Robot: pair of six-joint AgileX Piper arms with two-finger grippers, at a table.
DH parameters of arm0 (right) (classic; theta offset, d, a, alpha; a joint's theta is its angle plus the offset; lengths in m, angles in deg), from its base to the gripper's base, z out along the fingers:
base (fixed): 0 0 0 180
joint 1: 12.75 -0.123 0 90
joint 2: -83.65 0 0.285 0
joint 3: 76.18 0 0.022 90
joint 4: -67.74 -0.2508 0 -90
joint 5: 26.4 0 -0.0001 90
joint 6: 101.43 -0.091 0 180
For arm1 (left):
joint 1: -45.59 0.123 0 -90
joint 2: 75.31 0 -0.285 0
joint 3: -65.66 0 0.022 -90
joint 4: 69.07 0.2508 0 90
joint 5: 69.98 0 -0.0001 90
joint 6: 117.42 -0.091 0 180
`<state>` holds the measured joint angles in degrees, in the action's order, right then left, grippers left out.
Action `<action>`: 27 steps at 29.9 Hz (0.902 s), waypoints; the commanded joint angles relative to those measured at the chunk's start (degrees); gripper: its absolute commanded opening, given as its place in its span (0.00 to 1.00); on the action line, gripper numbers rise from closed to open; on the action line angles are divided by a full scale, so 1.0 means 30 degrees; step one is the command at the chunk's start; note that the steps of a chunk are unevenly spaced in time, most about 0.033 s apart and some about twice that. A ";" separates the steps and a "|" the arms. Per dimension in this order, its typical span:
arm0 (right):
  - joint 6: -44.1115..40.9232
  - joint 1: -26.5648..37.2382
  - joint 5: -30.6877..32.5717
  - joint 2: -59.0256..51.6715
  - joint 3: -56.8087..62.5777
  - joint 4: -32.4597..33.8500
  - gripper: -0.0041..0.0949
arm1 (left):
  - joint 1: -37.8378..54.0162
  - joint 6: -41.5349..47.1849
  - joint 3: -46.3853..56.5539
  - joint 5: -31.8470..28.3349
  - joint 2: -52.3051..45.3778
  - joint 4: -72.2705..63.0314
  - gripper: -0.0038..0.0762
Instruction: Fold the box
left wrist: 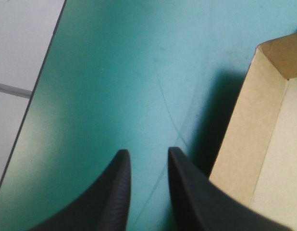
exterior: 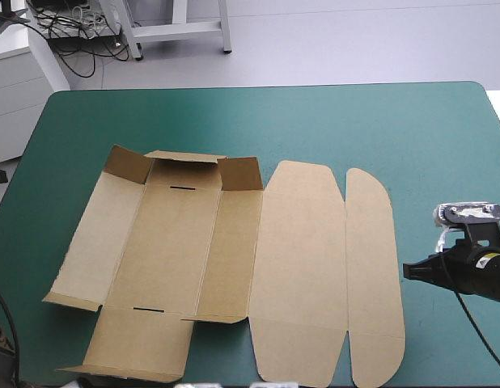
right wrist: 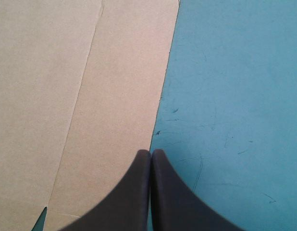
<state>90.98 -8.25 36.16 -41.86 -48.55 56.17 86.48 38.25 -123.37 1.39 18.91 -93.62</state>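
The brown box (exterior: 177,242) lies mostly flat, corner flaps raised, its edge under the closed right pincer (right wrist: 151,153); the left pincer (left wrist: 146,153), spread, sits beside it.

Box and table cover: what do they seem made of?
The box looks like thin brown board, probably cardboard, matte, with creased fold lines, cut slots and raised flaps. The teal-green cover looks like a smooth mat, perhaps rubber or vinyl: faint sheen, fine scratches.

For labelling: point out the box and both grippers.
box (exterior: 234,259): high view, its middle panel.
left gripper (left wrist: 148,151): left wrist view, between open jaws.
right gripper (right wrist: 150,151): right wrist view, at shut jaws' tips.
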 commanded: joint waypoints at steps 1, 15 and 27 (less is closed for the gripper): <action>0.0172 0.0085 -0.0792 -0.0049 -0.0442 -0.0200 0.02 | -0.0019 -0.0121 -0.0579 0.0674 -0.0567 -0.1619 0.52; 0.0172 0.0085 -0.0792 -0.0049 -0.0442 -0.0197 0.02 | -0.0019 0.0708 0.0132 0.0747 0.0070 -0.3405 0.68; 0.0172 0.0085 -0.0802 -0.0049 -0.0442 -0.0163 0.02 | -0.0341 -0.4195 0.4817 0.0747 0.0070 -0.4330 0.68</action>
<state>90.98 -8.25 36.16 -41.86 -48.55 56.17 86.06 28.85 -109.62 0.53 21.20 -102.69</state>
